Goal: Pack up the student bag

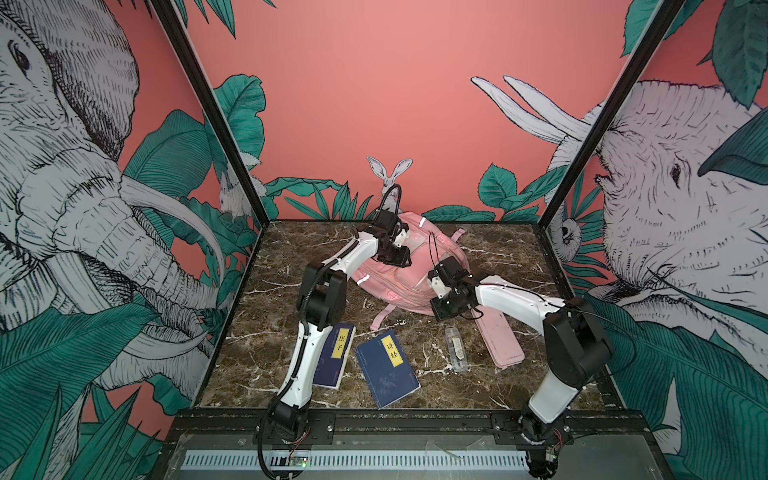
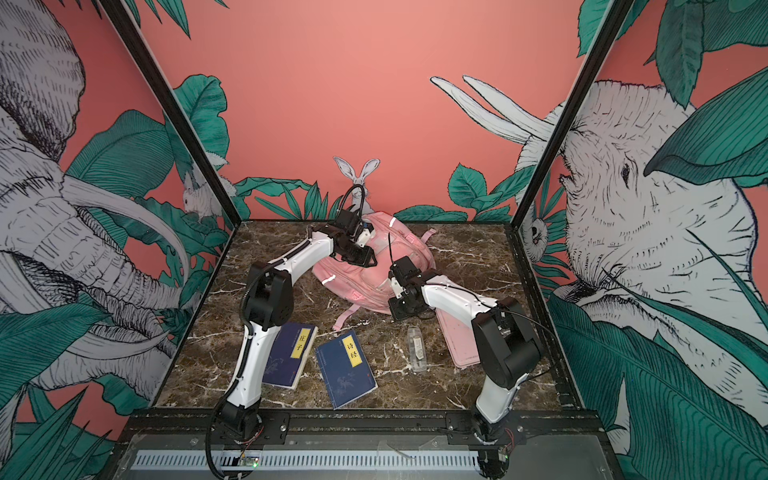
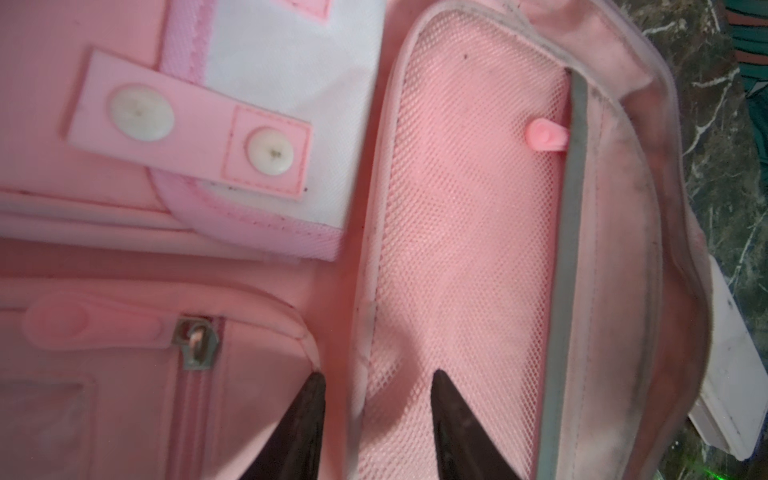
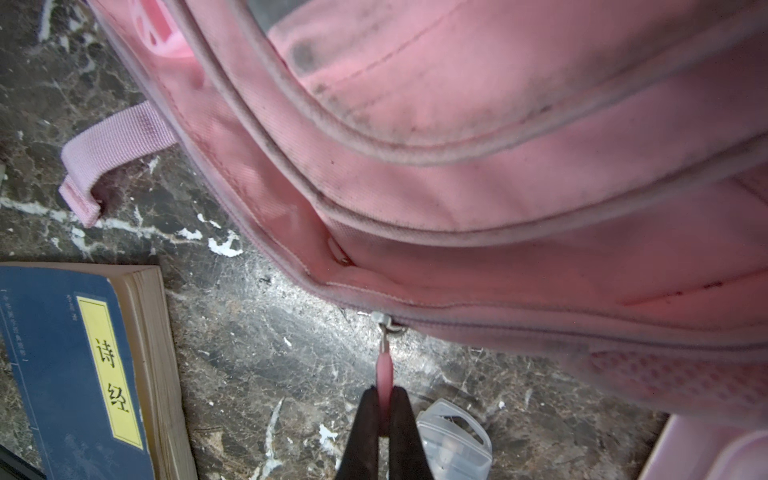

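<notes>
The student bag (image 1: 388, 286) (soft pink woven fabric, rounded body, piped seams, grey scuffing along edges) lies at rear ctr of the tabletop (image 1: 507, 257), a dark brown marble-pattern slab w/ white veins. It shows in both top views, btwn the two arms. Left wrist view: the mesh panel (image 3: 478, 208) is pink open-weave net, oblong w/ a rounded end, bordered by a grey reflective strip (image 3: 570, 249). Beside it are a flat pink snap tab (image 3: 187, 124) w/ two round off-white studs and a metal zip slider (image 3: 198, 343) on a front pocket. The left gripper (image 3: 379, 380) is at the bag, jaws partly apart. Its black tapered fingers sit one at the front-pocket corner and one over the mesh, w/ the piped seam btwn them; whether they pinch the fabric cannot be told. Right wrist view: the right gripper (image 4: 384, 392) is fully closed on the zip pull (image 4: 384, 370), a slim pink rubbery tab hanging from a small metal slider on the seam nearest the tabletop. A ribbed pink webbing strap (image 4: 112, 145) loops out onto the marble. Nearer the arm bases, apart from the bag, lie a blue book (image 1: 334, 357) w/ yellow label, partly under the left arm, and a second blue book (image 1: 388, 368), same mat'l. Also there: a clear rigid plastic box (image 1: 456, 348) and a flat oblong pink pencil case (image 1: 498, 338), partly under the right arm.
</notes>
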Motion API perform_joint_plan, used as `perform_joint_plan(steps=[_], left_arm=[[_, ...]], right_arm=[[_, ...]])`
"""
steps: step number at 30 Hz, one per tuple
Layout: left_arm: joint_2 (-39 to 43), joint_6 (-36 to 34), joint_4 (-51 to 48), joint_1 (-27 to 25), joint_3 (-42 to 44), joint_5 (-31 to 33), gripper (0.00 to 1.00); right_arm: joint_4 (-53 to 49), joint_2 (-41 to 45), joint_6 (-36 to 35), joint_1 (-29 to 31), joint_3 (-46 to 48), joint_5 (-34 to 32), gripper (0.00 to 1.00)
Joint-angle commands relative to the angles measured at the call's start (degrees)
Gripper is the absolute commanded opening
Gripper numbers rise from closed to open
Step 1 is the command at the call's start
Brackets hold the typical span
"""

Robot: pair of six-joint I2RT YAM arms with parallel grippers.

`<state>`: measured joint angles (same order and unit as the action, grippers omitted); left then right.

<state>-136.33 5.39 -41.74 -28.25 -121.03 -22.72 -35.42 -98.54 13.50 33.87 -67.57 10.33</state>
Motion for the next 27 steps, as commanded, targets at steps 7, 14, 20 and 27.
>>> perform_joint_plan(steps=[7,14,20,27], left_arm=[[-1.9,-0.6,-1.4,-0.6,-2.5,-4.3,0.27],[0.1,2.9,1.4,0.1,-0.1,-3.5,0.0],[8.5,15.6,19.3,3.8,14.4,-5.8,0.0],[16.0,33.5,43.1,9.1,31.8,-7.4,0.0]], right_arm=[[-1.1,1.0,-0.7,0.8,-0.9,0.8,0.0],[-1.5,1.0,-1.0,1.3,-1.4,1.1,0.0],[-0.9,0.2,-0.2,2.7,-1.3,1.0,0.0],[-0.3,-1.5,0.6,4.0,-2.7,1.1,0.0]])
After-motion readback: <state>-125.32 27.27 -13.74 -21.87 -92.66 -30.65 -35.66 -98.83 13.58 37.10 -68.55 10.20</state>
